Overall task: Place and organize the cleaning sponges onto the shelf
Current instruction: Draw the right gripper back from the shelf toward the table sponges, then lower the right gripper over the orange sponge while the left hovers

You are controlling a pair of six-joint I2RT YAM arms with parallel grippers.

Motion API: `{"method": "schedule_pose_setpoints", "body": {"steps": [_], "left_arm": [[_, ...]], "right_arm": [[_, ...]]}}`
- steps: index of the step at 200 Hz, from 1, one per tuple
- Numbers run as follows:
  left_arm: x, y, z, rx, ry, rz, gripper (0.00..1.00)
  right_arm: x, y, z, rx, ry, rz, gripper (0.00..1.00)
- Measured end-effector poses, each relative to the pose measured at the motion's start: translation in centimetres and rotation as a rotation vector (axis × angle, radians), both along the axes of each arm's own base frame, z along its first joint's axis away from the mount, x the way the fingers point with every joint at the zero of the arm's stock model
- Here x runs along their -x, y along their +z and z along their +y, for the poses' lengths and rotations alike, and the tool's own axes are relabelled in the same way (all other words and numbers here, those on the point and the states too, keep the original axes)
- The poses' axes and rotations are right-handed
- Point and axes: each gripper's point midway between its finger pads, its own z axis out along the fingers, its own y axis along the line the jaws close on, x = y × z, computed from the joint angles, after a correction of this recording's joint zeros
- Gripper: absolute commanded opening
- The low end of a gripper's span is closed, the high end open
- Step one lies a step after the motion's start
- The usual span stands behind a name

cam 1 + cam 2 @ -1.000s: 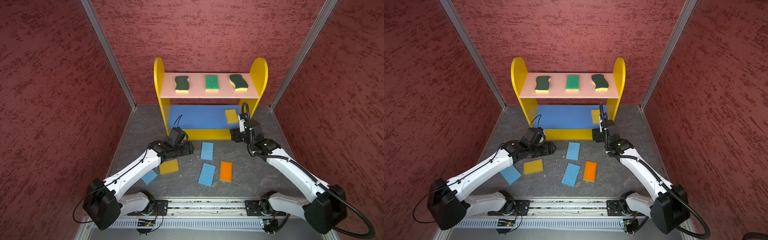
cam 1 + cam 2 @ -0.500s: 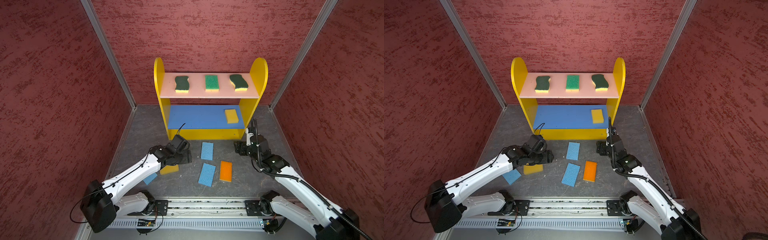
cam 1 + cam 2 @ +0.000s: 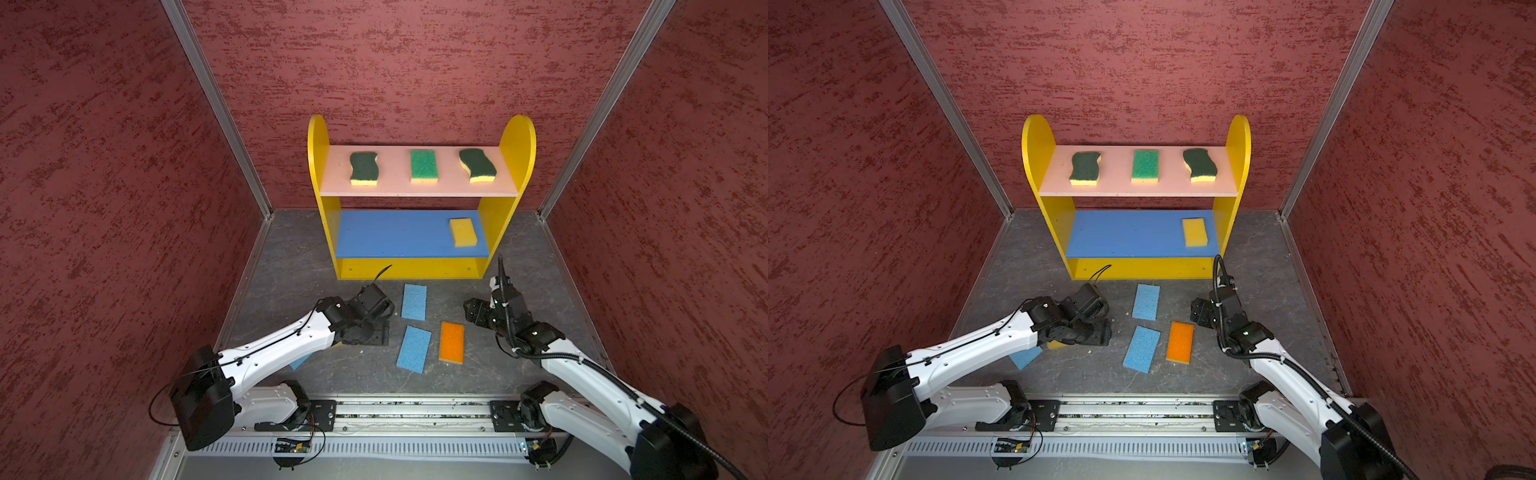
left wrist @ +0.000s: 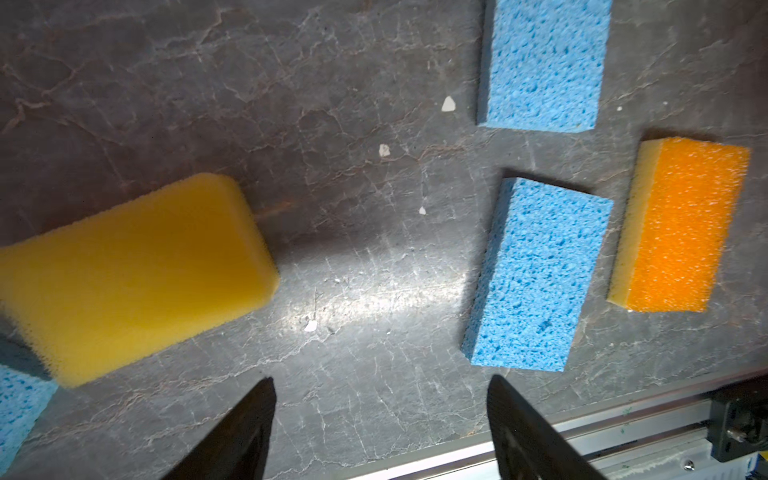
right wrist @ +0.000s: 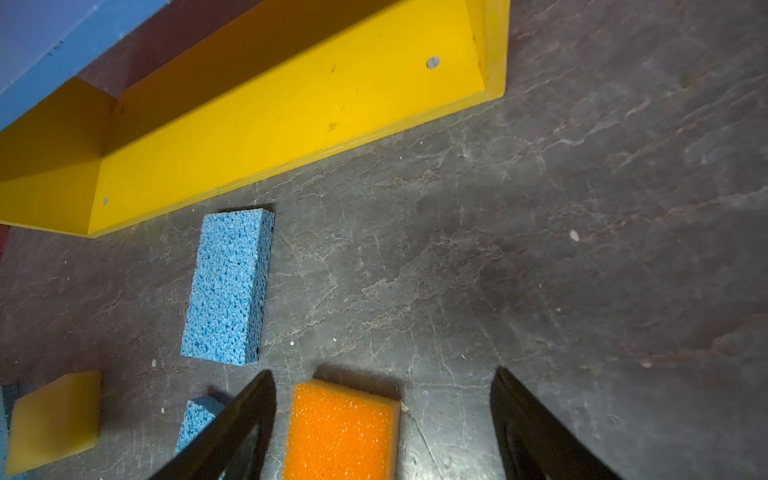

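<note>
Robot lab booth, red walls (image 3: 415, 62), aluminium rail (image 3: 415, 417)

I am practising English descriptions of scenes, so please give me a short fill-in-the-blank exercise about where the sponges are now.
1. The pink top board holds ___ sponges.
2. The yellow sponge on the shelf lies on the ___ board.
3. The sponge nearest the right gripper is ___ in colour.
Missing words: three, blue, orange.

The shelf (image 3: 517, 137) is yellow, pink and blue; the orange sponge (image 3: 451, 342) has a yellow base.
</note>
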Motion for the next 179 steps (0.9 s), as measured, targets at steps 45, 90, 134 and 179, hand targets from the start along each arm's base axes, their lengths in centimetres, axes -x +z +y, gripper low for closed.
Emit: {"method": "schedule_pose_setpoints", "body": {"steps": [45, 90, 134, 179], "left_arm": [[0.4, -0.2, 0.0, -0.006, 0.008, 0.017, 0.81], [0.8, -0.6, 0.4, -0.015, 0.029, 0.035, 0.81], [1.4, -1.5, 0.9, -0.031, 0.030, 0.059, 0.82], [1.4, -1.6, 0.8, -0.028, 0.029, 0.061, 0.82]], "right_arm": [[-0.3, 0.3, 0.6, -0.050, -0.006, -0.004, 0.82], [-0.3, 0.3, 0.8, -0.069, -0.010, 0.005, 0.82], [0.7, -0.7, 1.1, -0.106, -0.014, 0.070, 0.81], [3.0, -1.6, 2.1, -0.122, 0.004, 0.154, 0.81]]}}
